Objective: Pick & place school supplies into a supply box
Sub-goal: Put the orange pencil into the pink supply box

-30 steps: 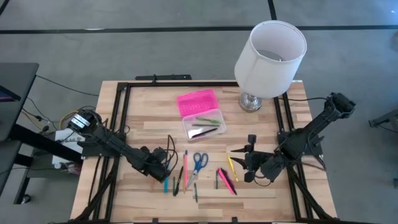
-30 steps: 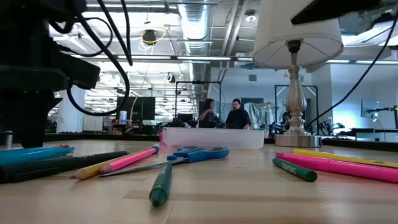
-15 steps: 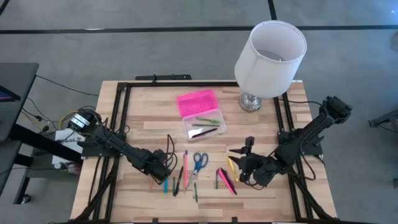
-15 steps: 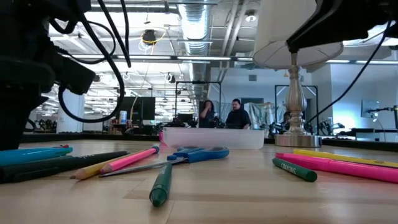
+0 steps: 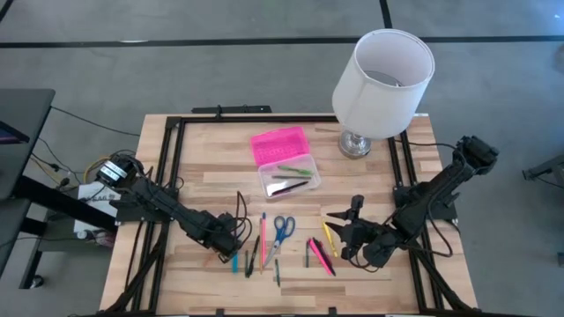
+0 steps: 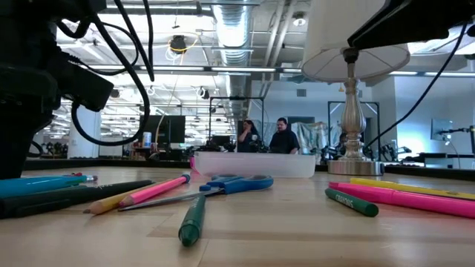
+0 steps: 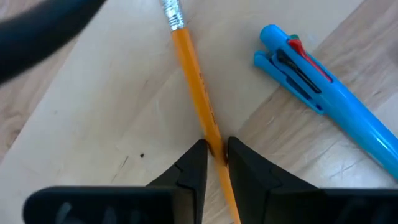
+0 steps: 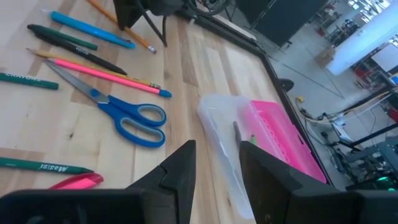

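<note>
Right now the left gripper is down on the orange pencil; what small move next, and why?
Probably lift straight up a little. The left gripper has its fingers closed against the orange pencil, which lies flat on the table beside the blue pen. A short lift would test the grip before carrying it to the supply box.

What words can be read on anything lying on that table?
"CRAYONS" on the green crayon.
"CRAYONS" again, on a green crayon in the low view.
Lettering on another green crayon: blurred, unreadable.
Print along the orange pencil: too small to read.
Nothing else shows text.
</note>
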Tool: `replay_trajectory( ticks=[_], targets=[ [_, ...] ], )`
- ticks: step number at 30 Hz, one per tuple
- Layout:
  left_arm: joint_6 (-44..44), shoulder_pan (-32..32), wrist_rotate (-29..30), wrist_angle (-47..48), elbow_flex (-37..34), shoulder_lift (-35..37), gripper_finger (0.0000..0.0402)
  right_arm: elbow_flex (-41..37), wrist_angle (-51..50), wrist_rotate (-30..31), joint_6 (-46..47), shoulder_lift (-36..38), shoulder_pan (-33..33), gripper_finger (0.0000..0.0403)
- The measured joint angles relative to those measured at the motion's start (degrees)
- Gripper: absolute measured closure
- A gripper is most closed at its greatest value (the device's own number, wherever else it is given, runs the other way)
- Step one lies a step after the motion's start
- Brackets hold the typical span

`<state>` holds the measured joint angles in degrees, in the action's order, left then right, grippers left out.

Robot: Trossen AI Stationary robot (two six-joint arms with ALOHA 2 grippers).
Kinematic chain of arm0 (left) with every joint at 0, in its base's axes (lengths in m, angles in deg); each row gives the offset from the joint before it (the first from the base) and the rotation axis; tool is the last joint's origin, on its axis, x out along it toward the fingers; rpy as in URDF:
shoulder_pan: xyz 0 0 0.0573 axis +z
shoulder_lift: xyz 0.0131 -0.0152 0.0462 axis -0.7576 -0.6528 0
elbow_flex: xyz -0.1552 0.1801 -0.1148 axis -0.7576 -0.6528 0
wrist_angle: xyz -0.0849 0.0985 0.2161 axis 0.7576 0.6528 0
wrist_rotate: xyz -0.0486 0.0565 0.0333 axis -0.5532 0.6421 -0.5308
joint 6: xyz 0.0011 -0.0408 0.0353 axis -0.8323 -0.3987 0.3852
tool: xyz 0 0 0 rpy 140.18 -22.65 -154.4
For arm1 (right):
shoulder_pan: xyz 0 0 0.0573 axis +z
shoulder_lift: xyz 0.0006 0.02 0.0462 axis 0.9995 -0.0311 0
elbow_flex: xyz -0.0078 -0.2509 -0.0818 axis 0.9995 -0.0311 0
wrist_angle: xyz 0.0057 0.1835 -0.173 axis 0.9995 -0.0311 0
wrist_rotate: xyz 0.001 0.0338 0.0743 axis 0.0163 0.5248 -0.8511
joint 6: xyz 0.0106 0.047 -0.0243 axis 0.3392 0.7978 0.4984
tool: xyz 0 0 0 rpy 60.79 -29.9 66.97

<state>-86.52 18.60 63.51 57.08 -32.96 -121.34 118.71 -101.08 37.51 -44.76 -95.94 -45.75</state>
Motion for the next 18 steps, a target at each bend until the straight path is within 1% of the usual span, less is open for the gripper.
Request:
replay_trajectory(
  ticks=[4,10,12,18],
  targets=[
    [3.2,0.1,2.2,1.5,0.0,0.0,0.0347,0.0,0.0,0.0,0.0,0.0,-0.2,0.0285],
    [17.3,1.8,3.9,2.0,0.0,0.0,0.0348,0.0,0.4,-0.1,0.0,0.0,-0.2,0.0285],
    [20.4,2.7,3.9,2.4,0.0,0.0,0.0348,0.0,0.5,-0.1,0.0,0.0,-0.2,0.0285],
    [23.6,5.8,4.8,3.2,0.0,0.0,0.0348,0.0,0.5,-0.2,0.0,0.0,-0.2,0.0285]
  ],
)
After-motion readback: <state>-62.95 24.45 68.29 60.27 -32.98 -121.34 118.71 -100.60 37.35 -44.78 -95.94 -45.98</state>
